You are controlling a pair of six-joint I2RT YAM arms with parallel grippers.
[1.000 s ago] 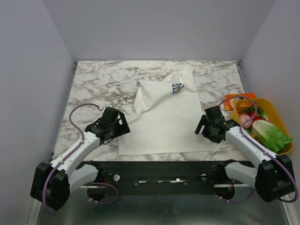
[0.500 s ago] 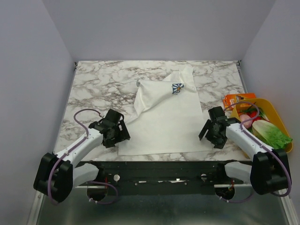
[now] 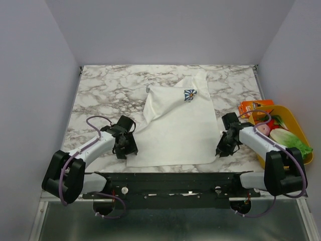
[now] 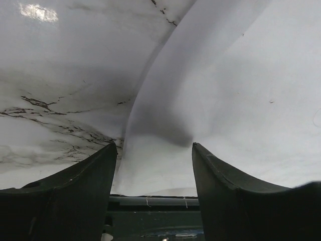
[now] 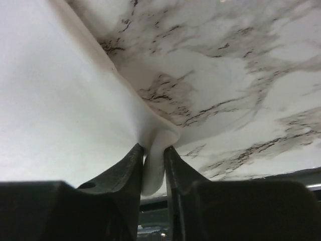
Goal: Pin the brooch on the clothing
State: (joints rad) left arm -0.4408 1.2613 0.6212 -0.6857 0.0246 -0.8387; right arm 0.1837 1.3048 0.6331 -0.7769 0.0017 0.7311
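Black left gripper spread apart, straddling the near-left hem of the white short-sleeved flower-print T-shirt laid on the grey-veined marble table. Possibly the tiny round dark brooch, a speck at the shirt's far-left corner. Black right gripper pinched tight on a near-right hem fold.

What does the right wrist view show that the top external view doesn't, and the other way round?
Right wrist only: the right gripper closed on a pinched-up fold at the edge of the T-shirt. Top external only: the whole shirt with its flower print, the left gripper at the opposite lower corner, and a yellow bin at the right. Both: the white shirt lying on the marble table.
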